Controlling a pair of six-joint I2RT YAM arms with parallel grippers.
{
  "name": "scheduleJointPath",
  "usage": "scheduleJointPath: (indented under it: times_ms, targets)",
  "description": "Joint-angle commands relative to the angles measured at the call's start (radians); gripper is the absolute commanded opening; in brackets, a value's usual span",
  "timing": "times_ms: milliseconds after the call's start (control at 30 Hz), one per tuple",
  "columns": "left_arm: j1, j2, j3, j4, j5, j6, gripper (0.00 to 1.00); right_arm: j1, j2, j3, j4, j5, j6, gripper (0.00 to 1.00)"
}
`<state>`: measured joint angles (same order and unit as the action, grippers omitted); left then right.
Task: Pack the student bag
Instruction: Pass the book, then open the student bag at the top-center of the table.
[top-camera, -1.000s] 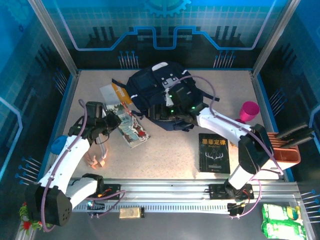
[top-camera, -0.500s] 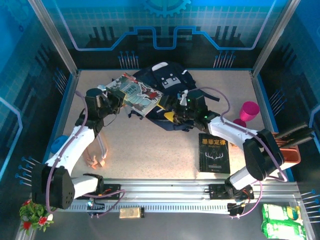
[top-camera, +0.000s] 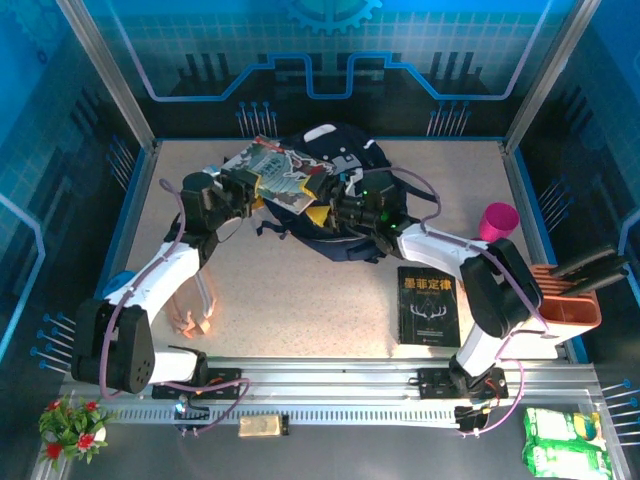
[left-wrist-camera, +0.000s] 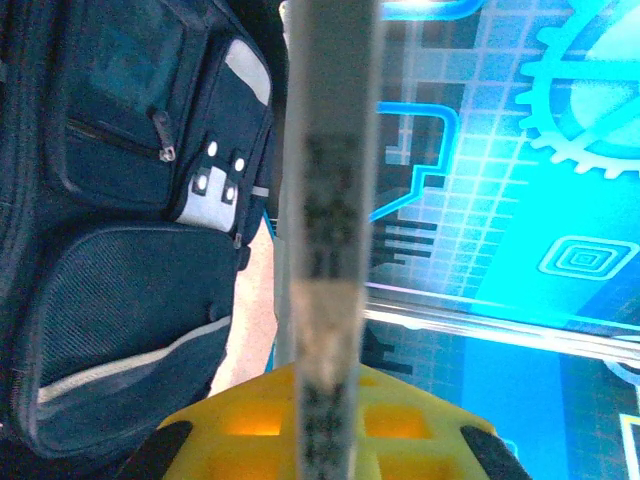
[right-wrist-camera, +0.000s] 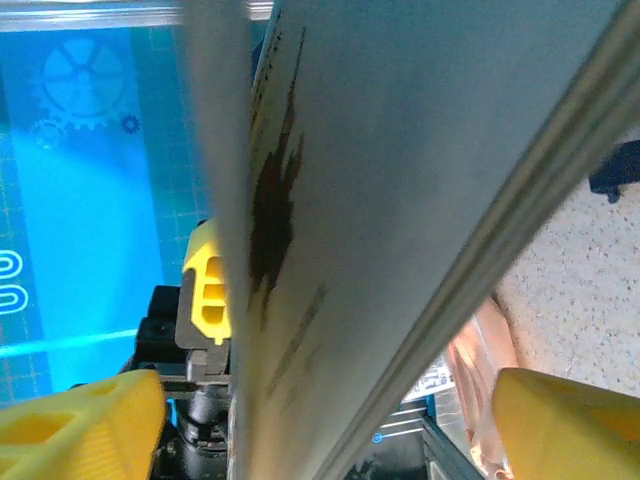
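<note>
Here, the left end effector is seen clamped together on one edge of an illustrated, pale-covered paperback book. The book is held lifted and tilted over the left part of the student bag, a large dark navy fabric backpack with grey-white front patches. In the left wrist view, the book's thin edge is seen running upward from between the yellow fingers, with the bag's zipped pockets and mesh pocket to its left.

The right end effector is placed at the book's right-hand end, its jaws held apart. In the right wrist view its yellow fingers are seen on either side of the book with a gap left on each side, so the book is not gripped by it.

The bag is laid at the far middle of the speckled beige worktop, its front facing up. Nearer the arms and to the right, a black book with a pale antler design is laid flat, apart from the bag. Further right, a pink plastic cup is stood upright, and an orange rack is placed at the worktop's right edge. A small peach-coloured object is seen beneath the left arm; what it is cannot be told.
</note>
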<state>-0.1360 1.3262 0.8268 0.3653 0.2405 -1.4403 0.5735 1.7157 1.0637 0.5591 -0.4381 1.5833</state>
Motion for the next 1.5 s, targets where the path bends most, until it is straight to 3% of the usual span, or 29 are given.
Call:
scheduleJointPath:
  times_ms: [0,400,633,667,767,900,1100,1267,1467]
  targets:
    - [-0.008,-0.008,0.015,0.071,0.022,-0.021,0.0,0.007,0.041,0.043,0.102,-0.006,0.062,0.76]
    - [-0.008,0.022,0.003,0.104,0.028,-0.02,0.0,-0.007,-0.035,0.027,0.017,0.062,-0.012,0.46]
    - [-0.008,0.024,-0.018,0.113,0.051,0.0,0.0,-0.013,-0.037,0.061,-0.066,0.064,-0.051,0.15]
    - [-0.008,0.025,-0.025,0.117,0.053,0.009,0.05,-0.015,-0.043,0.066,-0.087,0.069,-0.076,0.1]
    - [-0.008,0.03,-0.032,0.114,0.067,0.098,0.35,-0.028,-0.079,0.073,-0.183,0.103,-0.189,0.02]
    - [-0.018,0.037,0.006,-0.011,0.1,0.295,0.63,-0.06,-0.165,0.057,-0.321,0.164,-0.338,0.0]
    - [-0.09,0.036,0.082,-0.246,0.039,0.597,0.77,-0.15,-0.336,0.005,-0.51,0.26,-0.527,0.0]
    - [-0.213,0.095,0.225,-0.464,-0.072,0.835,0.89,-0.24,-0.486,-0.053,-0.663,0.318,-0.583,0.0]
    - [-0.34,0.249,0.38,-0.527,-0.13,1.049,0.99,-0.347,-0.619,-0.072,-0.857,0.398,-0.681,0.0]
